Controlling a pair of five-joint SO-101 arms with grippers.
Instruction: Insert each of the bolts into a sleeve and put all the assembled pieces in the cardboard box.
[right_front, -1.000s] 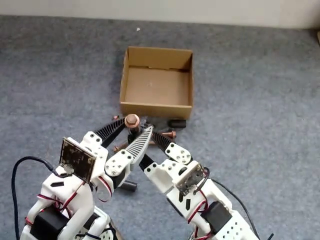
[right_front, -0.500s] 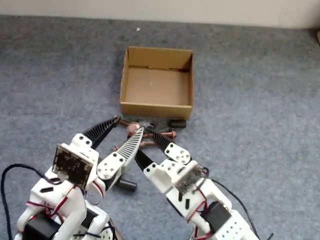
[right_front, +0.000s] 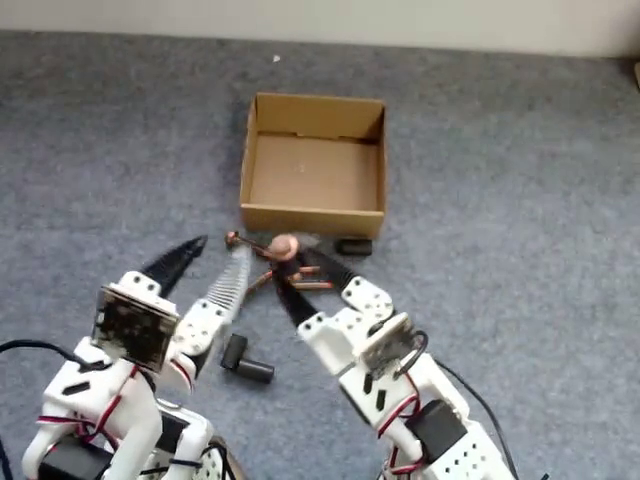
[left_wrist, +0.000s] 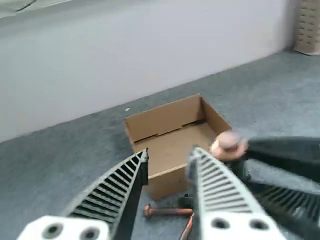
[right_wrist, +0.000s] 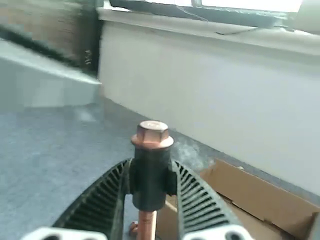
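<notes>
Right jaws: the right gripper (right_wrist: 150, 170) is pinched onto a black sleeve (right_wrist: 148, 186), one ribbed finger on each flank.
Held piece: a copper bolt (right_wrist: 152, 135) is seated through the sleeve, with its flanged hex head above the jaws and its shank showing below them.
Look: the sleeve is a short, dark, smooth cylinder; the bolt is bright copper-coloured and held upright.
Handling: the piece is judged to be rigid, small and fairly light. The smooth sleeve wall may slip, and the bolt could slide out if the piece is tipped.
Where to hold: the mid-sleeve grip is judged sound, provided the head is kept uppermost.
Left jaws: the left gripper (right_front: 220, 248) is spread wide with nothing between its fingers, just beside the right jaws.
Ahead of the jaws: the cardboard box (right_front: 313, 218) is seen near, open-topped, with nothing visible inside.
Below the jaws: a loose bolt (left_wrist: 167, 211) is lying on the grey carpet (right_front: 520, 200).
Further out: a spare sleeve (right_front: 352, 246) is lying near the box's front wall.
</notes>
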